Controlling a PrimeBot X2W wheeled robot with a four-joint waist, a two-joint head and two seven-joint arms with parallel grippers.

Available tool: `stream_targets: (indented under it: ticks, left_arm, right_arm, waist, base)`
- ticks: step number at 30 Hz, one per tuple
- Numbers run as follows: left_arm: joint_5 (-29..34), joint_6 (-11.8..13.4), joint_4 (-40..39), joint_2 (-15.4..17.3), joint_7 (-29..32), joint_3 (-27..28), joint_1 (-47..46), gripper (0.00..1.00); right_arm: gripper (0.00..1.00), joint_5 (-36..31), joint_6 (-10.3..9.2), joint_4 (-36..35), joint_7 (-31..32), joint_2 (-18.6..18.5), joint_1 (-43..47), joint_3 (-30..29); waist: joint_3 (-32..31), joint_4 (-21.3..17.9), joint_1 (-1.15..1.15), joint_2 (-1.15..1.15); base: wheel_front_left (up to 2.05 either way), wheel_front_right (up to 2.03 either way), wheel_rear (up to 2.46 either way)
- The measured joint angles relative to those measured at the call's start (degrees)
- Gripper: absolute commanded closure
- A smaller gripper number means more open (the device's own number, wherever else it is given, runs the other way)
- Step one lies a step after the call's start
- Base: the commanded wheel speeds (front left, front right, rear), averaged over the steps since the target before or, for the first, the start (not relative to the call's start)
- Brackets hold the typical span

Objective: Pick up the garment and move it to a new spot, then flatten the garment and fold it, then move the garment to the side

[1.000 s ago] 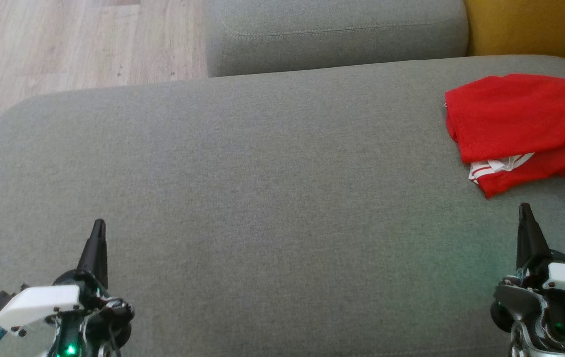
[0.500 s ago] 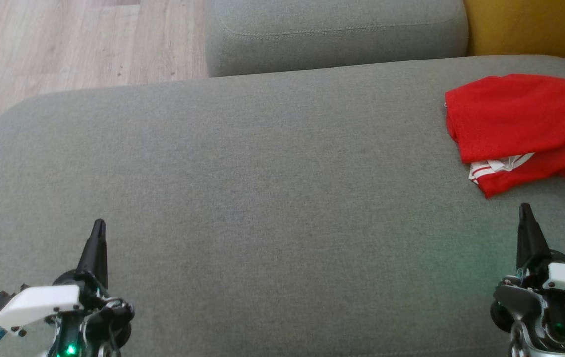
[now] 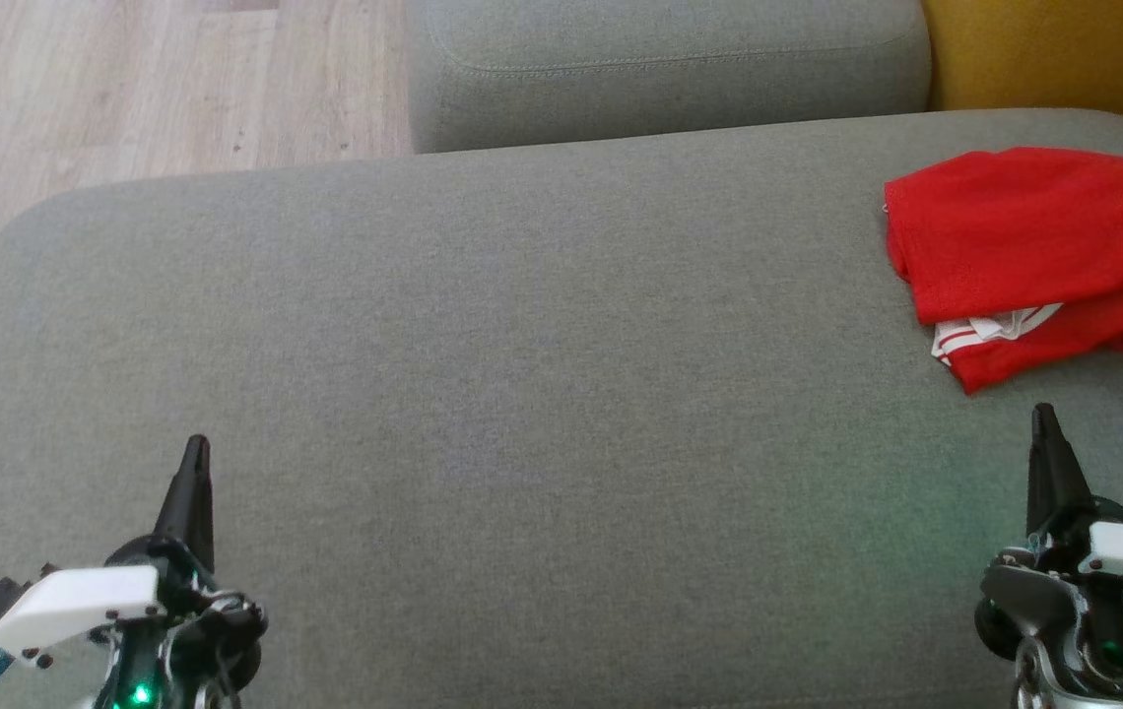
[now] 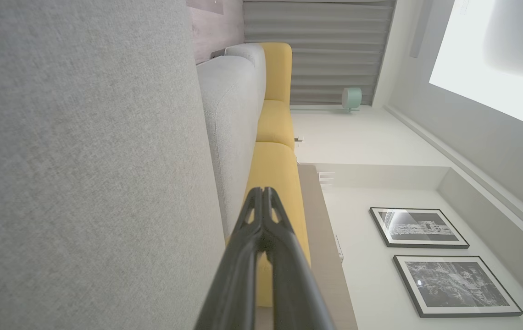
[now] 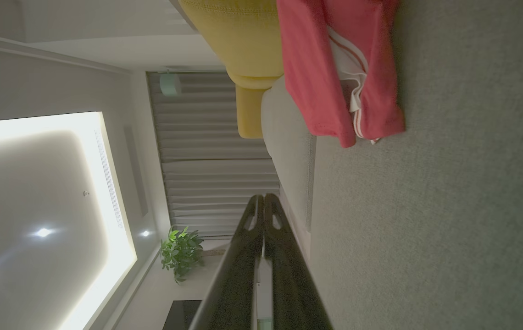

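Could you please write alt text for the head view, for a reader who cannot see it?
A loosely folded red garment lies at the right of a grey sofa cushion. The left hand and right hand point up, shut and empty.

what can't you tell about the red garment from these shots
Head view: the garment is cut off on its right by the picture edge.
Right wrist view: its far part runs off the top edge.
Both views: its kind and full shape, hidden by its own folds.
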Motion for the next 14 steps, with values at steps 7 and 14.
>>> stream_targets:
  ticks: [7, 14]
  left_arm:
    - [0.0, 0.0, 0.0, 0.0, 0.0, 0.0, 0.0, 1.0]
    - [0.0, 0.0, 0.0, 0.0, 0.0, 0.0, 0.0, 1.0]
  right_arm:
    - [1.0, 0.0, 0.0, 0.0, 0.0, 0.0, 0.0, 0.0]
    - [1.0, 0.0, 0.0, 0.0, 0.0, 0.0, 0.0, 0.0]
  waist:
    - [0.0, 0.0, 0.0, 0.0]
    - [0.0, 0.0, 0.0, 0.0]
  base:
    - [0.0, 0.0, 0.0]
    - [0.0, 0.0, 0.0]
